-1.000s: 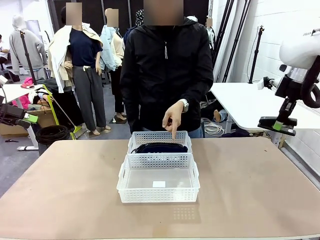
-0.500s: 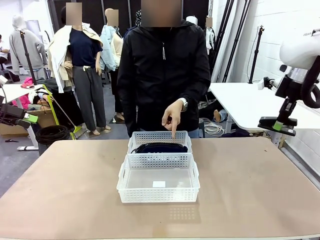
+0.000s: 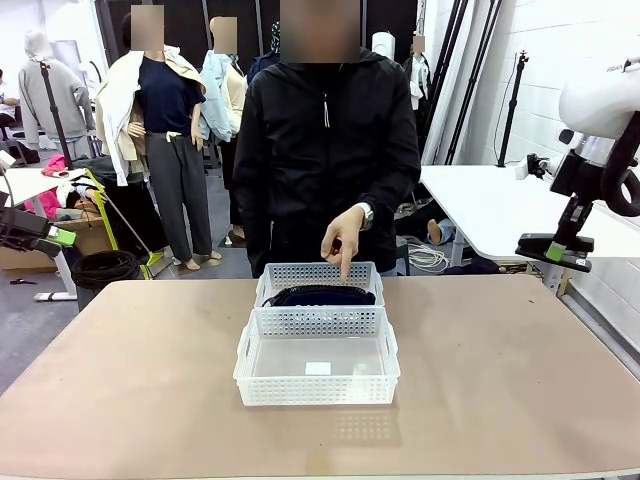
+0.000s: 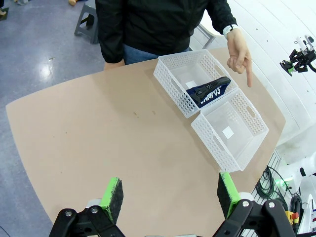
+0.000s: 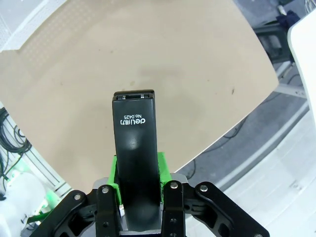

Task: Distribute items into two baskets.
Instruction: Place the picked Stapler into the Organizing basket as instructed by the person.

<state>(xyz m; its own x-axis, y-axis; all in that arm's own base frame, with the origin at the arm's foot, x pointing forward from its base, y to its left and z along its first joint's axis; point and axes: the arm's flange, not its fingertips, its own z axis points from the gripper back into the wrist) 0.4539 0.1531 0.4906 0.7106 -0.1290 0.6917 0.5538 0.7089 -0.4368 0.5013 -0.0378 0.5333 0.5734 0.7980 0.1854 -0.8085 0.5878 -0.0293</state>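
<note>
Black plastic desk stapler (image 5: 134,148) is clamped in my right gripper (image 5: 137,170) off-table, left gripper (image 4: 169,196) spread w/ nothing, so I'd lower it level into the empty near white mesh basket (image 3: 316,385), not the far white mesh basket (image 3: 316,272) w/ the navy fabric pouch (image 3: 320,296).

The stapler (image 5: 134,148) in my right hand (image 5: 137,170) is black plastic, smooth with a soft shine. The two baskets (image 4: 229,131) are white perforated plastic, slightly glossy. The pouch (image 4: 210,90) looks like soft navy cloth. The counter (image 4: 108,133) is matt, light brown, like fibreboard.
</note>
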